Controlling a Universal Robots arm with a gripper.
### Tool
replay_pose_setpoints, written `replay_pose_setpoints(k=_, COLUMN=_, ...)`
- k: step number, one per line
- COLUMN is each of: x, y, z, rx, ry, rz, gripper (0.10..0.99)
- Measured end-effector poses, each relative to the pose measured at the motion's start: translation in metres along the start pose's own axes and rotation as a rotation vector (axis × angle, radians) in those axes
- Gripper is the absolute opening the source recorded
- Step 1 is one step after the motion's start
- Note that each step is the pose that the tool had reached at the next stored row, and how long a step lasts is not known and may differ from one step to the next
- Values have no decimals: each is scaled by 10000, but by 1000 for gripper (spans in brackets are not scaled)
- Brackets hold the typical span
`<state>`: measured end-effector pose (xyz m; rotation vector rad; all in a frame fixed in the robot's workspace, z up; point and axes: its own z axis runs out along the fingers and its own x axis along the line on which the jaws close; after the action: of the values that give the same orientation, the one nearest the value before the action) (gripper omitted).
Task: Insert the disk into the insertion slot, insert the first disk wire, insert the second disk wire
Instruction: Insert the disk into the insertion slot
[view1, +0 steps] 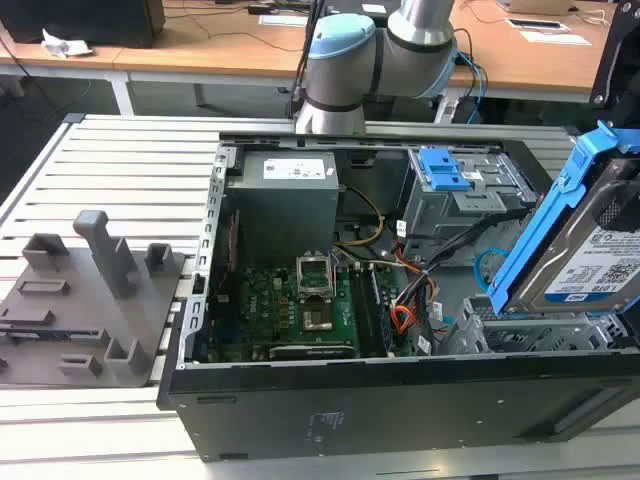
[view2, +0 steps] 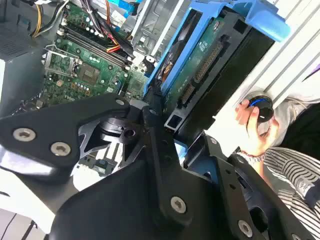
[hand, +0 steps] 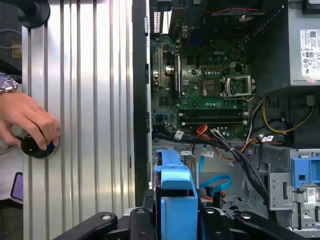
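First wrist view: disk (hand: 175, 185) upright in grasp of the hand (hand: 175, 219).

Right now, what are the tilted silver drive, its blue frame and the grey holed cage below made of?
The flat rectangular silver hard drive looks like bare metal: dull sheen around a white label. Its bright blue frame seems moulded plastic, matte and evenly coloured. The grey perforated cage is probably thin sheet metal, given punched holes and thin walls.

Bright even light; glare on ribbed metal table (hand: 85, 100); computer case (view1: 400, 410) interior in shadow.
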<state>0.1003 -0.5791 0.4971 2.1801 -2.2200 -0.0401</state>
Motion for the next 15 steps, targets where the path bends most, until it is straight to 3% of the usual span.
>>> replay_pose_setpoints(k=15, x=0, y=-5, z=140, rx=0, ry=0, rz=0, gripper=365)
